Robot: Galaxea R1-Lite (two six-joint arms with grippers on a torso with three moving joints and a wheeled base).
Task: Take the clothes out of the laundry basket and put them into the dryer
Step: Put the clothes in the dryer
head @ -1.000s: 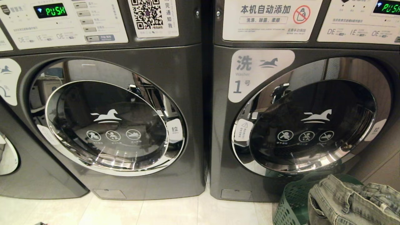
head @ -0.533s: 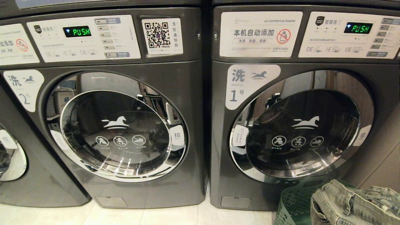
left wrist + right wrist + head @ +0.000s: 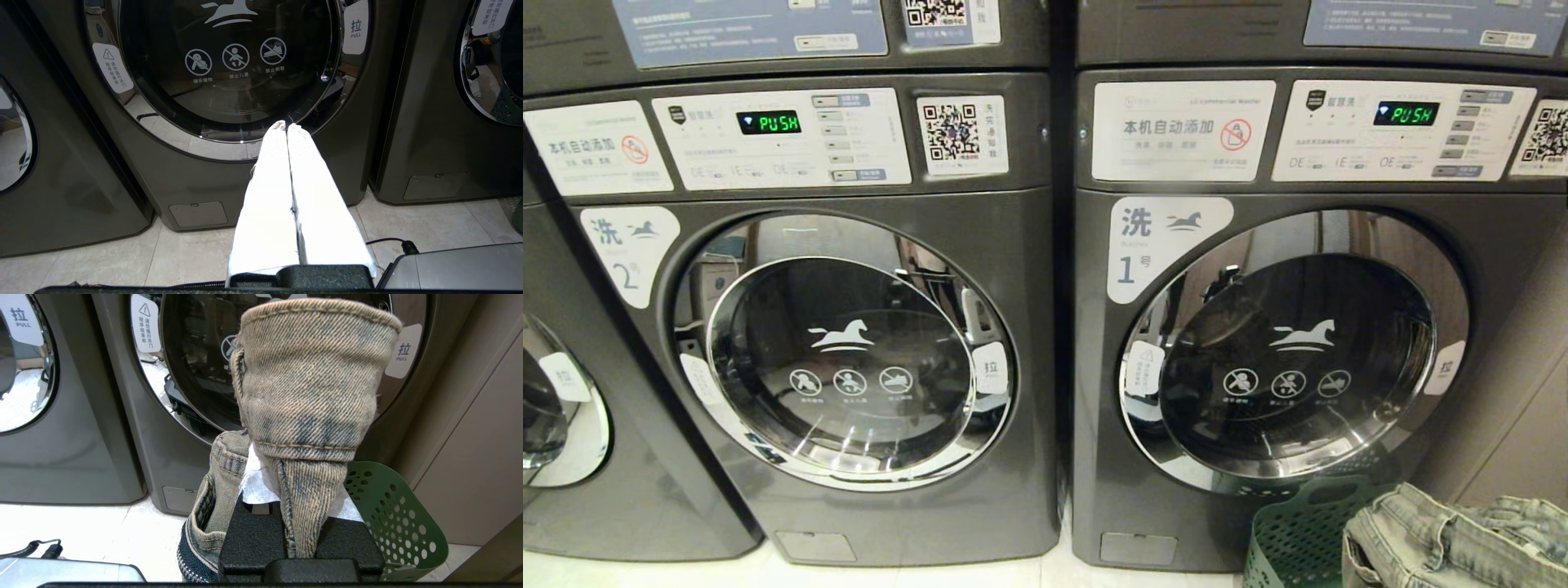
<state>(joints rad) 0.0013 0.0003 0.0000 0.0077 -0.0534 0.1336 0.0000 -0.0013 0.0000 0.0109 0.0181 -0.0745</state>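
Faded denim jeans hang over the green perforated laundry basket at the lower right, on the floor before machine number 1. Its round door is closed, as is that of machine number 2. Both bear washer labels, so I cannot tell which machine is the dryer. Neither arm shows in the head view. My right gripper is shut on the jeans, a fold of which covers its fingertips, with the basket just beyond. My left gripper is shut and empty, pointing at machine 2's lower door rim.
A third machine stands at the far left. Upper units' panels run along the top. A beige wall panel closes in the right side beside the basket. My grey base corner with a black cable lies on the tiled floor.
The head view has tilted upward: both machines slid down the picture and the upper units' panels came into view. The machines, basket and jeans themselves have not moved.
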